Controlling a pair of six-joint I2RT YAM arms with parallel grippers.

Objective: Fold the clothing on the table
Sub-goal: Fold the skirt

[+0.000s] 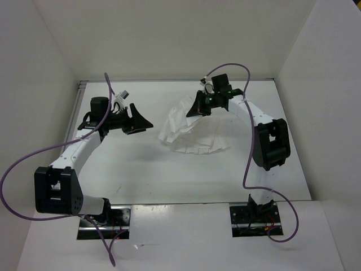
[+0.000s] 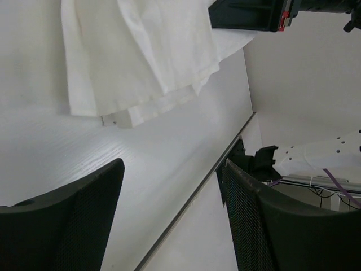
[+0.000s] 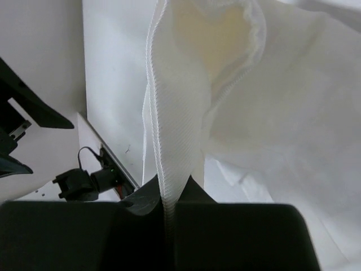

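My right gripper [image 3: 169, 199] is clamped tight on the clothing [image 3: 271, 113], the jaws pinching a ribbed edge band that runs straight up out of them in the right wrist view. Above the grip the band curls over into an open loop of fabric, and the rest of the white cloth spreads away to the right. From the top view, my right gripper [image 1: 198, 107] sits at the far edge of the clothing [image 1: 194, 132], which rises in a bunched peak at the pinch and fans down toward the near side, its pleated hem lying flat on the table [image 1: 169, 175]. My left gripper [image 2: 172, 189] stands wide open with nothing between its fingers [image 2: 84, 217]; it hangs above bare table [image 2: 84, 152], pointed at the garment's layered lower edge [image 2: 146, 51], which lies beyond the fingertips without touching them. In the top view my left gripper [image 1: 138, 119] is just left of the cloth, with a strip of tabletop between them. The garment lies near the middle of the table toward the far wall [image 1: 180, 34], between my two grippers. A purple cable [image 1: 248, 152] loops along my right arm.
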